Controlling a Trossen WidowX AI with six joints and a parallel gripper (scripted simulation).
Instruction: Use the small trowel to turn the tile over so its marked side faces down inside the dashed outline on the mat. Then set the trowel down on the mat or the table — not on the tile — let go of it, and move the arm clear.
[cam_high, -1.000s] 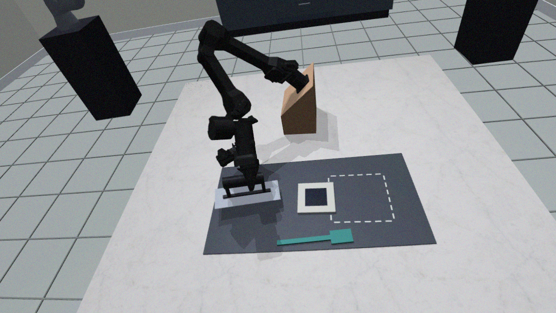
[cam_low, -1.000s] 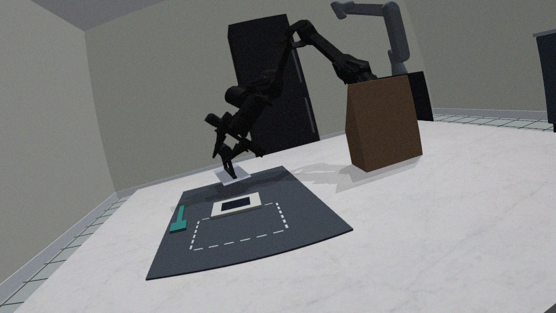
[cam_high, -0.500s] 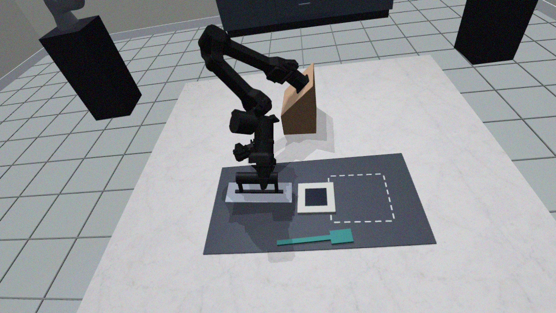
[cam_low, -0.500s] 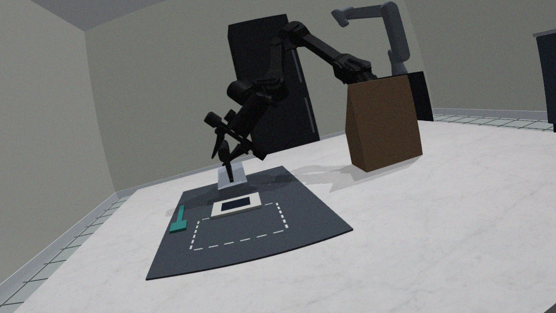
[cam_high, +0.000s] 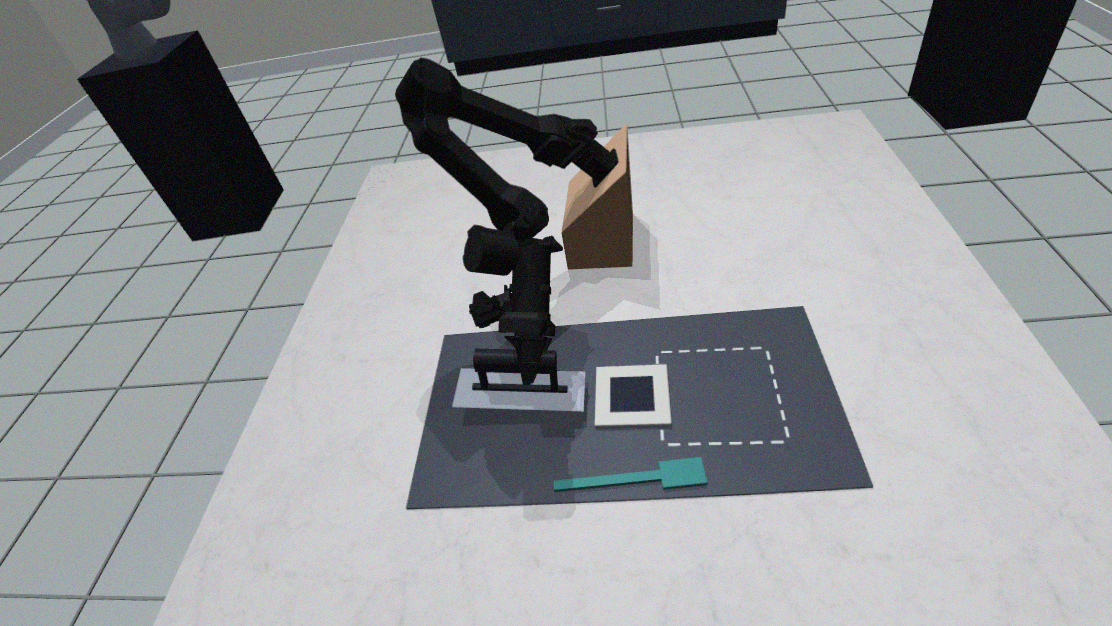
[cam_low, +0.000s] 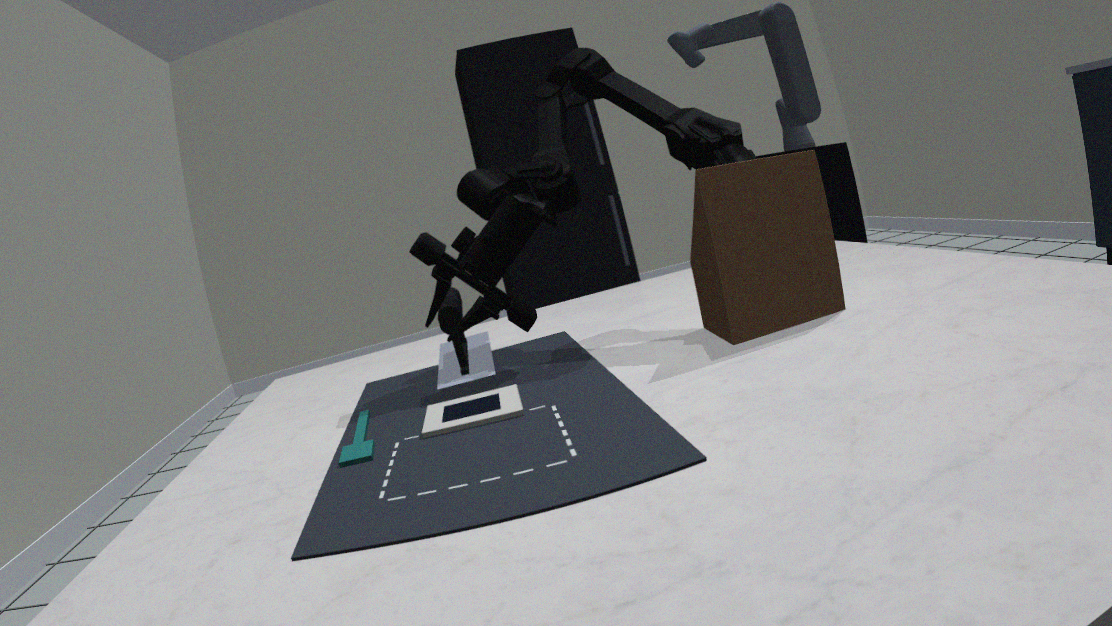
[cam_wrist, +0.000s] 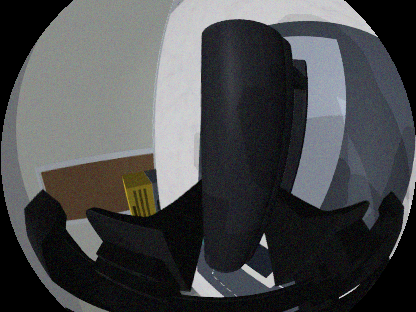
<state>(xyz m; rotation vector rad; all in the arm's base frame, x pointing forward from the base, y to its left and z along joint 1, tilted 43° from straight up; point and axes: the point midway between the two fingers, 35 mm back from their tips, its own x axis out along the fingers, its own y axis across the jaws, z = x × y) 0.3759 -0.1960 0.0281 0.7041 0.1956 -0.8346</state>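
My gripper (cam_high: 530, 362) (cam_low: 456, 312) (cam_wrist: 234, 182) is shut on the black handle of the trowel. The trowel's pale flat blade (cam_high: 466, 396) (cam_low: 478, 353) (cam_wrist: 325, 80) hangs low over the mat's left part in the top view, tilted in the exterior view, its end close to the tile's left edge. The white tile (cam_high: 631, 417) (cam_low: 509, 398) lies flat with its dark square mark up. It covers part of the left side of the dashed outline (cam_high: 786, 437) (cam_low: 573, 453). Whether the blade touches the mat is unclear.
A teal flat tool (cam_high: 682, 472) (cam_low: 356, 452) lies near the front edge of the dark mat (cam_high: 824, 451) (cam_low: 622, 435). A brown wedge-shaped block (cam_high: 603, 241) (cam_low: 770, 248) stands behind the mat, at the arm's base.
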